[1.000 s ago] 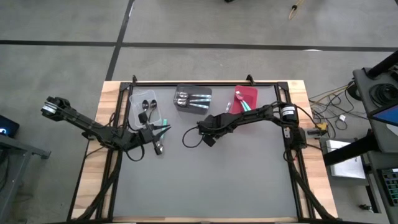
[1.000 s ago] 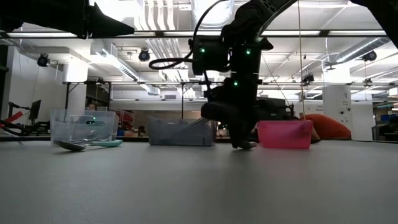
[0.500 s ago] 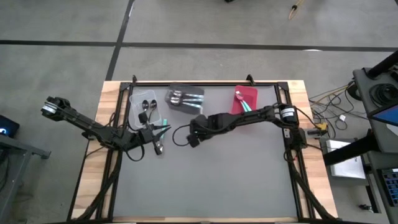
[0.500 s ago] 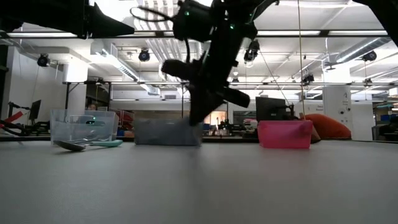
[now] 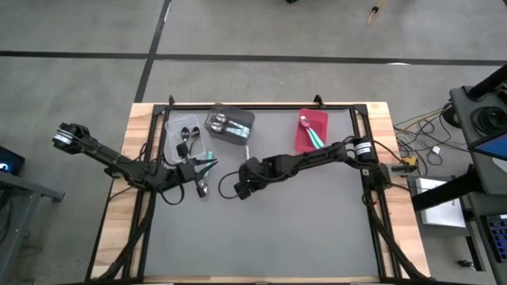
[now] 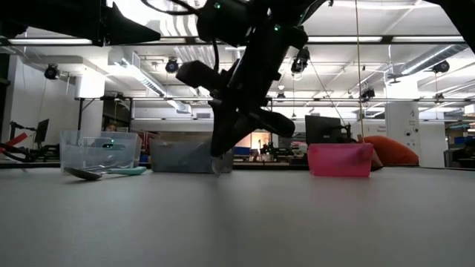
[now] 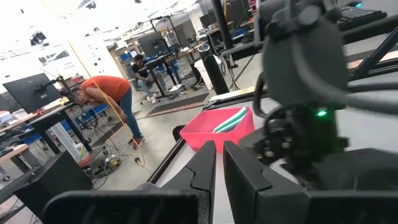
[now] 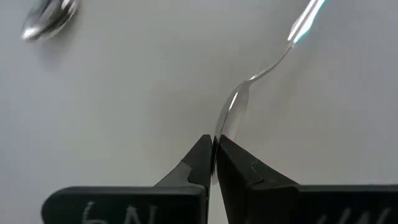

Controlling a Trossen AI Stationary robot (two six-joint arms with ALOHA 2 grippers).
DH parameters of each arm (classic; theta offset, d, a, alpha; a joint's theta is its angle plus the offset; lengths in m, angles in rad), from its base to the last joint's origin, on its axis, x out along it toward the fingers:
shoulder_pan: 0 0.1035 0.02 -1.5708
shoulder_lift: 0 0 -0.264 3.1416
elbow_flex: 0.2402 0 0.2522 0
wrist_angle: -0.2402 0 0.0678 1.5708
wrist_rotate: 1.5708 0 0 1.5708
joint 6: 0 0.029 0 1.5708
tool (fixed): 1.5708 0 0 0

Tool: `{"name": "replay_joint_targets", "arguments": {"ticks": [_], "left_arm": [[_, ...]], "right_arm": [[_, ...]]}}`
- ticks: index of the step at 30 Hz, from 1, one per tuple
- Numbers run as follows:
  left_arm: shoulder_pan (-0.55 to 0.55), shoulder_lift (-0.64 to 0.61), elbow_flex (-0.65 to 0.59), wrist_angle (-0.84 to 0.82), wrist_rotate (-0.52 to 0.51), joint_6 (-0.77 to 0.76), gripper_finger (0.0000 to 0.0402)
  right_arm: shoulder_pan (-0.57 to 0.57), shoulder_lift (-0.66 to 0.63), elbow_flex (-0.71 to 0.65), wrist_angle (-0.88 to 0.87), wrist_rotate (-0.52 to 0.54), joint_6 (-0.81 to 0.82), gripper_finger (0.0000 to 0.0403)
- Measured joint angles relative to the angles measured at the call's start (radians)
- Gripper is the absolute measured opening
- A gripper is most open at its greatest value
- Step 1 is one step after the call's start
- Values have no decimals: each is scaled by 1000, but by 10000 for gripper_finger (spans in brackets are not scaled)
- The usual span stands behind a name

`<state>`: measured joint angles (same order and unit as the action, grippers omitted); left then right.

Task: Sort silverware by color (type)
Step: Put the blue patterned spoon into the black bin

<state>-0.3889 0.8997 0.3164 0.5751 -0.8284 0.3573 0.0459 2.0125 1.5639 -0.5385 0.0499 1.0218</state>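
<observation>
My right gripper (image 5: 247, 165) hangs over the middle of the grey mat, tipped down and shut on a thin silver spoon (image 8: 261, 71). That spoon's handle (image 5: 248, 150) points toward the far edge. My left gripper (image 5: 195, 168) stands level and shut at the mat's left, with nothing seen between its fingers (image 7: 205, 171). Right beside it a teal-handled spoon (image 5: 208, 162) lies on the mat. More spoons lie in the clear bin (image 5: 186, 141), the dark grey bin (image 5: 228, 124) and the red bin (image 5: 311, 128). My right gripper pinches the silver spoon's bowl (image 8: 227, 121) edge-on between its two fingertips (image 8: 200, 158). It comes slanting down from the table's right. The neck and handle (image 8: 305, 22) run on beyond the fingers. Whether the handle's end rests on the mat I cannot tell.
The three bins stand in a row along the far edge, the clear bin (image 6: 100, 150) leftmost and the red bin (image 6: 339, 159) rightmost. A black frame rims the mat. The near half of the mat (image 5: 261, 237) is bare.
My right gripper has swung toward the table's left edge, rising off the mat and tipping. The dark grey bin has slid along the far edge toward the left, ending close to the clear bin. The silver spoon's handle now shows where the bin stood.
</observation>
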Motion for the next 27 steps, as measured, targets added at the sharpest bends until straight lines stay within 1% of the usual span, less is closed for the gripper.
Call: {"name": "replay_joint_targets", "arguments": {"ticks": [2,4,6,9,13,15,17,19,21,24,27], "left_arm": [[0,0,0,0,0,0,13],[0,3,0,-5,0,0,13],[0,8,0,-26,0,-1,13],[0,14,0,-74,10,-2,13],[0,19,0,-203,93,-5,13],[-1,27,0,-261,113,-12,13],[0,35,0,-302,113,-27,13],[0,49,0,-306,112,-34,13],[0,56,0,-308,103,-33,13],[2,62,0,-285,64,-21,13],[2,61,0,-270,-14,-4,13]], "right_arm": [[14,0,0,5,-13,-20,12],[26,-2,0,10,-3,-74,12],[33,-7,0,39,-2,-143,12],[42,-14,0,70,0,-200,12],[56,-25,0,109,3,-262,12],[61,-41,0,121,11,-281,10],[66,-55,0,143,56,-313,9],[69,-60,0,141,135,-371,9],[69,-61,0,153,212,-392,9],[58,-54,0,170,270,-319,9],[40,-27,0,193,300,-273,9]]}}
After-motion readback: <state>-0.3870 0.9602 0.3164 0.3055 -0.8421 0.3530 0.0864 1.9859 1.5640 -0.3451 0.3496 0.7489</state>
